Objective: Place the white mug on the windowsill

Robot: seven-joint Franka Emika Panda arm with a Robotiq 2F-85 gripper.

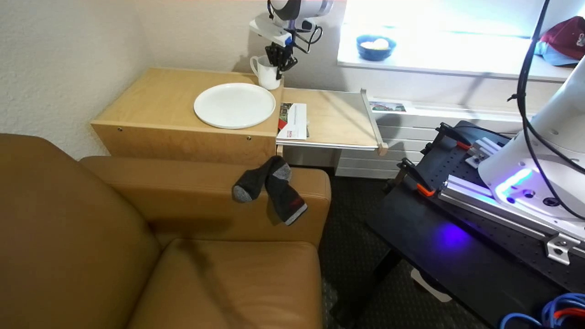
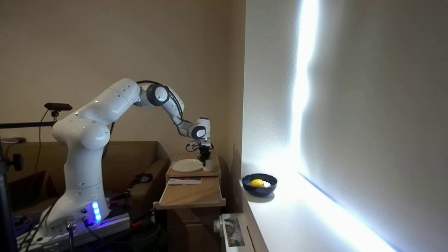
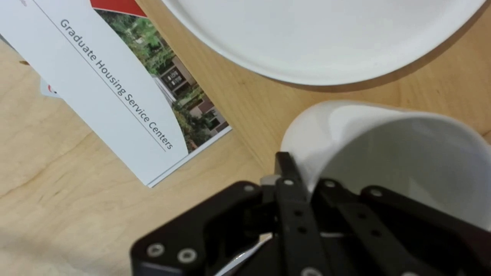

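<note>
The white mug stands upright near the right edge of the wooden cabinet top, beside the plate, in both exterior views [image 1: 267,77] [image 2: 209,166]. Its base touches the wood. My gripper [image 1: 279,68] points down at the mug's rim; it also shows in an exterior view [image 2: 204,161]. In the wrist view my gripper [image 3: 307,184] has one finger outside and one inside the wall of the mug [image 3: 318,126], pinching it. The handle is on the far side from the fingers. The bright white windowsill shows in both exterior views [image 1: 438,57] [image 2: 280,220].
A white plate [image 1: 235,107] lies beside the mug. A blue bowl [image 1: 374,55] stands on the windowsill's near end, a cap [image 1: 564,39] at its far end. A pull-out shelf [image 1: 338,114] with brochures [image 1: 296,121] lies lower. Socks [image 1: 274,183] lie on the sofa arm.
</note>
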